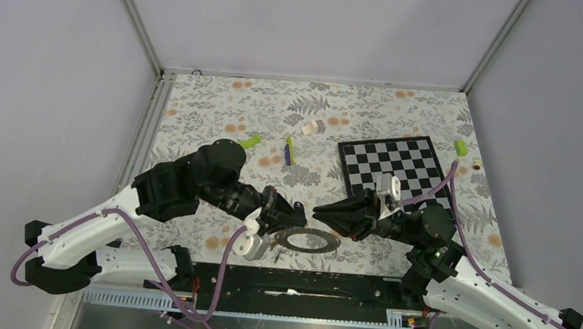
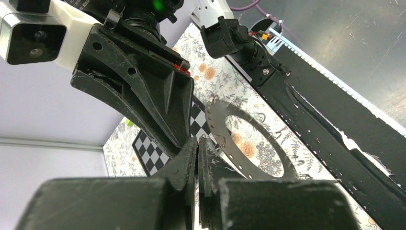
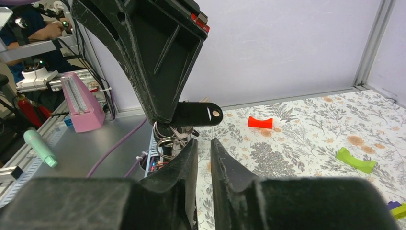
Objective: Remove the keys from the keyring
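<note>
Your left gripper (image 2: 197, 152) has its jaws pressed together. In the right wrist view a black key tag (image 3: 196, 114) juts sideways out of its tip, with a small bunch of wire loops (image 3: 168, 139) hanging just beneath. So you are holding that tag, clear of the table. The keyring (image 2: 218, 122) hangs in the air above the flowered tablecloth (image 1: 222, 112), just beside and below the left fingertips, on the side toward the arm bases. Its near edge runs in behind the right-hand finger of that gripper, and you cannot tell whether metal and finger touch there. Thin wire loops sit along the ring's band, but no other key shows clearly. Your right gripper (image 3: 203, 148) points at the left one, tip close to tip. Its fingers (image 3: 187, 160) stand a narrow slit apart with nothing between them. The black tag is just above and beyond that slit, not in it. The chessboard (image 1: 394, 166) lies past the right gripper, well apart from the ring. A green block (image 1: 252, 140) and a thin yellow-and-purple stick (image 1: 289, 150) lie beyond the left gripper. A red piece (image 3: 260, 122) lies farther out on the cloth.
</note>
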Tool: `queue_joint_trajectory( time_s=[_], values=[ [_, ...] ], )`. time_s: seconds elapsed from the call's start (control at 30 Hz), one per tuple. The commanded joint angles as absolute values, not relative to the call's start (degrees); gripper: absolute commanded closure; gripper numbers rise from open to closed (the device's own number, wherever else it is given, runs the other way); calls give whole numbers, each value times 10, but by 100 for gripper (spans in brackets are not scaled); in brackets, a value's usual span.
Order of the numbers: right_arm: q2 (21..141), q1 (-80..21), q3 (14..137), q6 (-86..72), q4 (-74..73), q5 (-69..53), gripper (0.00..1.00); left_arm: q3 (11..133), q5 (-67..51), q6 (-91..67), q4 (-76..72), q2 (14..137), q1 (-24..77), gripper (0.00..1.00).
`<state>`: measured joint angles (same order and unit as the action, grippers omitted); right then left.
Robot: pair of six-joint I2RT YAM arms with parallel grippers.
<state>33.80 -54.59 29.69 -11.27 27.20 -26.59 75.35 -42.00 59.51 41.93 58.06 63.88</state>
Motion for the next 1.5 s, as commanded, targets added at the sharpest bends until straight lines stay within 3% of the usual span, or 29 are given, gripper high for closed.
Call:
queue_joint_trajectory(
  time_s=[0.0,0.5,1.33,1.47],
  values=[
    [332,-545,311,-88,272,-276,74,758,-442,596,389,563,640,100],
    [358,-545,328,-70,257,-351,57,759,-456,597,389,577,640,100],
    [369,-545,314,-100,317,-386,54,759,-458,597,389,585,641,100],
    [372,-545,315,-102,320,-390,58,759,-458,596,389,585,641,100]
  ],
)
